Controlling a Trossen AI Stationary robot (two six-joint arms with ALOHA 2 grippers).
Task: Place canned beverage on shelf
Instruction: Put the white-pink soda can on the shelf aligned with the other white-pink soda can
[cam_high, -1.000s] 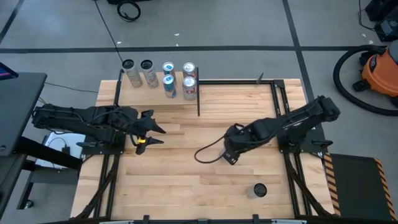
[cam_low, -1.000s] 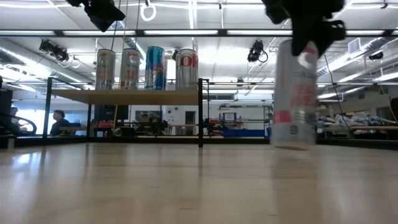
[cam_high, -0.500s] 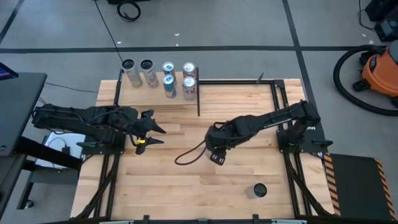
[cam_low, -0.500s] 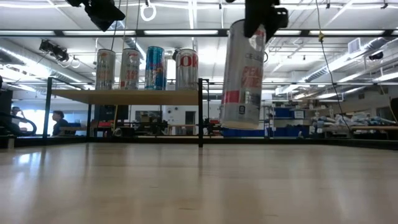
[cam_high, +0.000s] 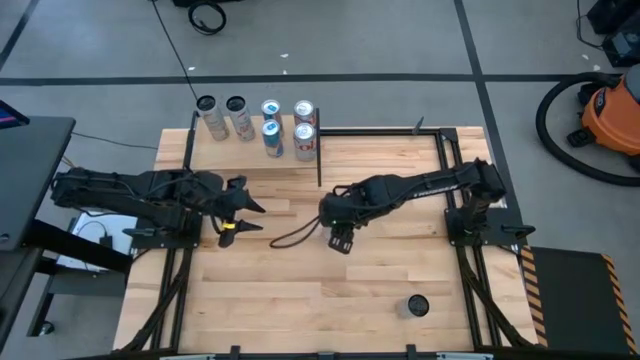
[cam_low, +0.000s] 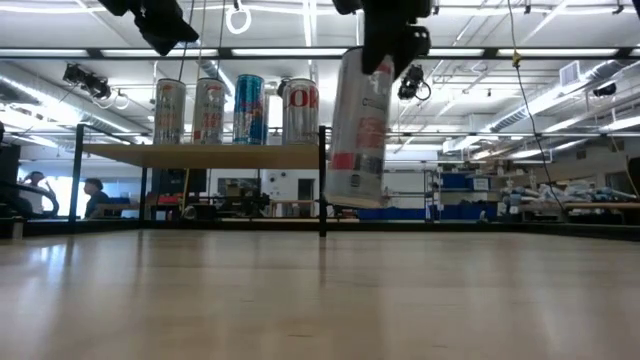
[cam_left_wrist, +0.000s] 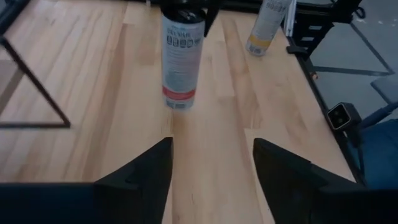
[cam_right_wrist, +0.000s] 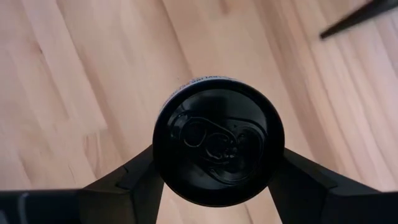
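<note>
Above mid-table, the right hand (cam_low: 385, 62) holding a can (cam_low: 357, 130) has moved nearer the shelf (cam_low: 200, 154).

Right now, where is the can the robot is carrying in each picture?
High view: hidden under the right gripper, mid-table.
Low view: the can hangs in the air, top middle, just right of the shelf.
Left wrist view: it stands out ahead, off the table.
Right wrist view: its black top fills the middle.
Shared landmark: the shelf's black corner post.
</note>
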